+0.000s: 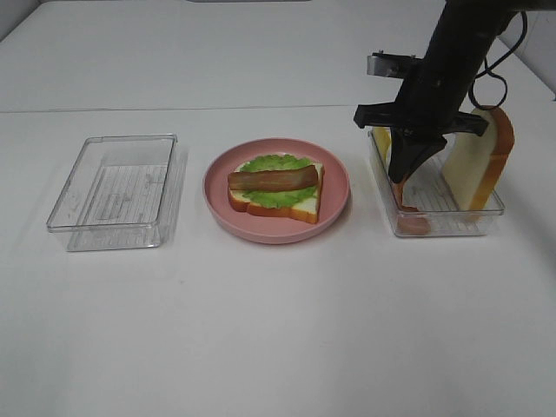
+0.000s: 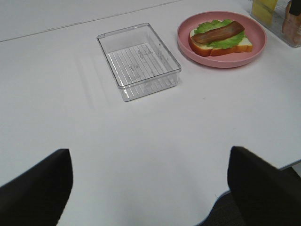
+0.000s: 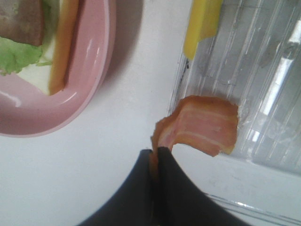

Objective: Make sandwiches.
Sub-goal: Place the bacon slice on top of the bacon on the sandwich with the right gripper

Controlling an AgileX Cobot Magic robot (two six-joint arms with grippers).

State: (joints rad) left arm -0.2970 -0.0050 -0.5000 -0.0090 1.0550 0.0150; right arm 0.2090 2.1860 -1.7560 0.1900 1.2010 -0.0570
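Note:
The partial sandwich (image 1: 276, 187) lies on the round pink plate (image 1: 261, 234): one white bread slice, green lettuce and a brown bacon strip on top. It also shows in the left wrist view (image 2: 218, 35). My right gripper (image 1: 403, 178) is shut on a pinkish ham slice (image 3: 202, 125) at the near left corner of the right clear tray (image 1: 434, 228); the ham (image 1: 408, 213) hangs down into the tray. A yellow cheese slice (image 3: 202, 23) and a second bread slice (image 1: 478, 161) stand in that tray. My left gripper (image 2: 150, 181) is open and empty over bare table.
An empty clear tray (image 1: 117, 191) sits left of the plate, also in the left wrist view (image 2: 138, 61). The pink plate (image 2: 221, 61) is between the two trays. The white table's front edge shows in the left wrist view.

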